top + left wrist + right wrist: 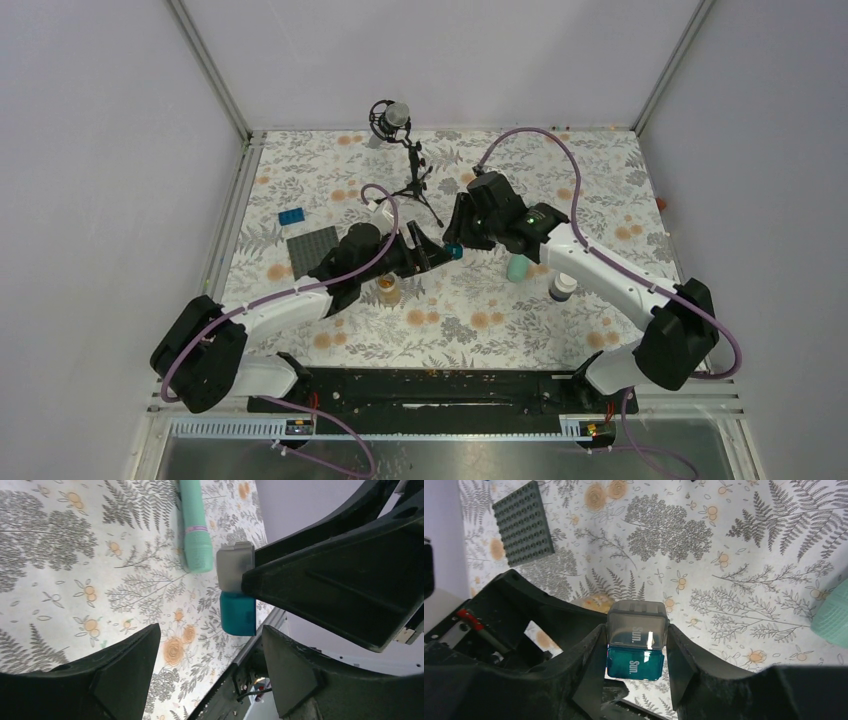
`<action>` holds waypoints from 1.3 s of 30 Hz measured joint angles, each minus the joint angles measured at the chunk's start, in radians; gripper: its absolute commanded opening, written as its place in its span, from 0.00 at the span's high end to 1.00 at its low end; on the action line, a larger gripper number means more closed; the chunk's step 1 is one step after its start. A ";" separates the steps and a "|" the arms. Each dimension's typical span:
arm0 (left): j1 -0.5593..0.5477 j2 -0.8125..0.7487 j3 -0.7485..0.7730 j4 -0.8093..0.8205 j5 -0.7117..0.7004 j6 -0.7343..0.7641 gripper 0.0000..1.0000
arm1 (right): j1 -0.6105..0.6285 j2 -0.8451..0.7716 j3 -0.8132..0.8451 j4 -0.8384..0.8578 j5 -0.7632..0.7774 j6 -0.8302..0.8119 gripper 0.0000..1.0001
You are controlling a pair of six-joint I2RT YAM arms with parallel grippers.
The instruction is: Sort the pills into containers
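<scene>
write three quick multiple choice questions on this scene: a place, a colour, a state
1. The teal box is: A lying on the tablecloth; B between the right gripper's fingers; C in a drawer.
2. The long strip is: A red; B mint green; C black.
3. The left gripper is: A shut on the teal box; B shut, empty; C open, empty.
Answers: 1 B, the fingers clamp it above the tablecloth; 2 B, the left wrist view shows it; 3 C, its fingers stand apart around nothing.

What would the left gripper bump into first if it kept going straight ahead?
Probably the small teal-and-grey plastic pill box, held by the right gripper; depth is unclear.
</scene>
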 measured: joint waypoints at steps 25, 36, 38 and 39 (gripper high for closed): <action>-0.029 0.002 0.000 0.060 0.024 -0.164 1.00 | -0.015 -0.073 -0.082 0.084 -0.102 0.070 0.67; -0.023 -0.023 0.002 0.055 0.060 -0.175 1.00 | -0.160 -0.199 -0.310 0.385 -0.426 0.119 0.29; -0.023 -0.024 0.008 0.061 0.070 -0.173 1.00 | -0.186 -0.229 -0.352 0.427 -0.460 0.129 0.26; -0.023 -0.025 0.012 0.063 0.073 -0.171 1.00 | -0.198 -0.246 -0.369 0.435 -0.465 0.129 0.26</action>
